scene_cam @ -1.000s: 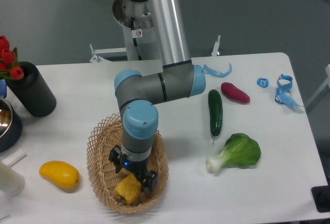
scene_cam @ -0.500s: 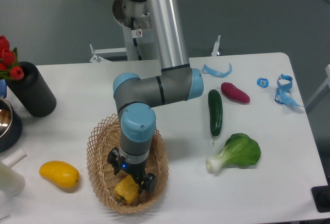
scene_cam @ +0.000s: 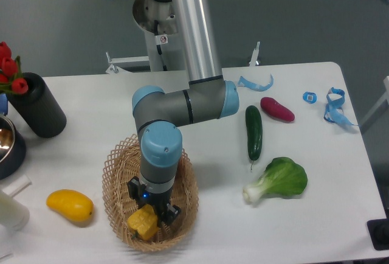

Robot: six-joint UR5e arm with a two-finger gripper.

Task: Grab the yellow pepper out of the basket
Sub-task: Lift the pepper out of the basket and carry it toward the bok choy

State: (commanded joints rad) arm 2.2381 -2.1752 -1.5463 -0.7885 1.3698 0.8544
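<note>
The yellow pepper (scene_cam: 142,222) lies at the near end of the oval wicker basket (scene_cam: 115,179), its top partly hidden by the arm. My gripper (scene_cam: 149,213) points straight down into the basket, its dark fingers standing on either side of the pepper's upper part. The pepper partly blocks the view of the fingertips, so whether they press on the pepper does not show. The pepper looks to rest on the basket's floor.
A smooth yellow-orange fruit (scene_cam: 70,205) lies left of the basket. A green cucumber (scene_cam: 253,132), a purple vegetable (scene_cam: 277,109) and a leafy green (scene_cam: 279,180) lie to the right. A black cylinder with red flowers (scene_cam: 36,107) and a dark bowl (scene_cam: 9,145) stand at the far left.
The gripper has shifted slightly left and down into the basket over the last second. The pepper has moved a little to the left with it.
</note>
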